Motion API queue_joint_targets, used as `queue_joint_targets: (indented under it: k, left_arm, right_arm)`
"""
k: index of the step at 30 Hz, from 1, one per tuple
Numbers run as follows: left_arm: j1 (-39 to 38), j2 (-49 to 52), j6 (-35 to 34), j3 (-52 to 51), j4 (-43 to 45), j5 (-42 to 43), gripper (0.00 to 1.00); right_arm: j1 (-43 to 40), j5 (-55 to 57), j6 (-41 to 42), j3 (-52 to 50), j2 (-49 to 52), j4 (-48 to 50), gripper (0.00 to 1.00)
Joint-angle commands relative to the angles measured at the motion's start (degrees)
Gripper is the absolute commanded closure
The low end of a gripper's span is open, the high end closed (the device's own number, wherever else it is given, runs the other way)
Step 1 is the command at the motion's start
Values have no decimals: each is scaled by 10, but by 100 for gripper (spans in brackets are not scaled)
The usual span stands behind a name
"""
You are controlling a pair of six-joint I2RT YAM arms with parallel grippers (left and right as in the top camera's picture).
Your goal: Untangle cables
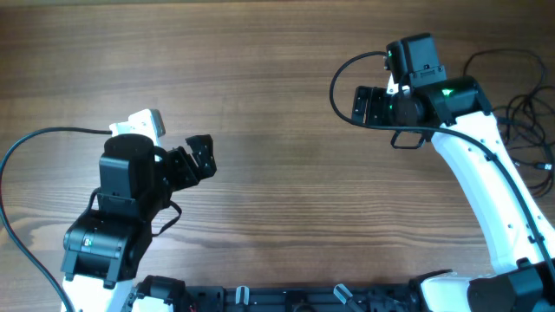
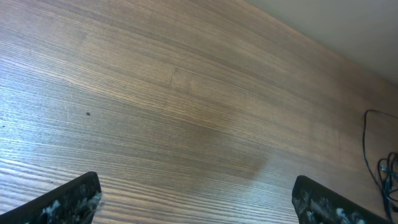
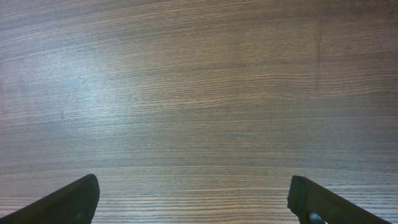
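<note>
From overhead, the cables (image 1: pixel 531 130) lie tangled at the worktop's (image 1: pixel 277 61) right edge, just past the right arm (image 1: pixel 486 173). The right hand (image 1: pixel 368 106) hangs released near them, and the left hand (image 1: pixel 198 160), also released, is well apart. The left wrist view shows its fingers (image 2: pixel 71 200) spread wide over wood, with the cables far off to the right. The right wrist view shows its fingers (image 3: pixel 68 199) spread likewise above plain wood grain.

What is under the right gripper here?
Only bare table under the open right gripper. The cables lie at the table's right edge, partly covered by the right arm.
</note>
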Motion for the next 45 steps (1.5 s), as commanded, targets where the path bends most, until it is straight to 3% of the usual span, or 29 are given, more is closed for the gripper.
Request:
queue_joint_targets:
  k: [1, 10, 14, 17, 21, 27, 30, 33, 38, 42, 45]
  left_arm:
    - [-2, -1, 9, 2, 1, 7, 0]
    - [-22, -21, 9, 2, -17, 7, 0]
    - [-45, -59, 40, -8, -85, -77, 0]
    - [-43, -107, 82, -56, -60, -90, 0]
    - [-19, -203, 79, -180, 103, -94, 0]
    - [26, -324, 77, -422, 518, -59, 0]
    - [61, -376, 55, -488, 589, -60, 0]
    - [106, -424, 22, -539, 591, -60, 0]
    - [130, -480, 19, -538, 441, -62, 0]
    - [130, -480, 95, -538, 419, -15, 0]
    - [130, -480, 90, -538, 419, 5, 0]
  right_arm:
    - [1, 1, 8, -3, -4, 3, 0]
    - [1, 1, 8, -3, -4, 4, 0]
    - [1, 1, 8, -3, -4, 15, 0]
    - [1, 1, 8, -3, -4, 26, 0]
    - [1, 1, 8, -3, -4, 28, 0]
    - [1, 1, 8, -3, -4, 28, 0]
    - [1, 1, 8, -3, -4, 28, 0]
    - [1, 1, 8, -3, -4, 28, 0]
    - [1, 1, 8, -3, -4, 28, 0]
    - [1, 1, 8, -3, -4, 28, 0]
    - [1, 1, 8, -3, -4, 28, 0]
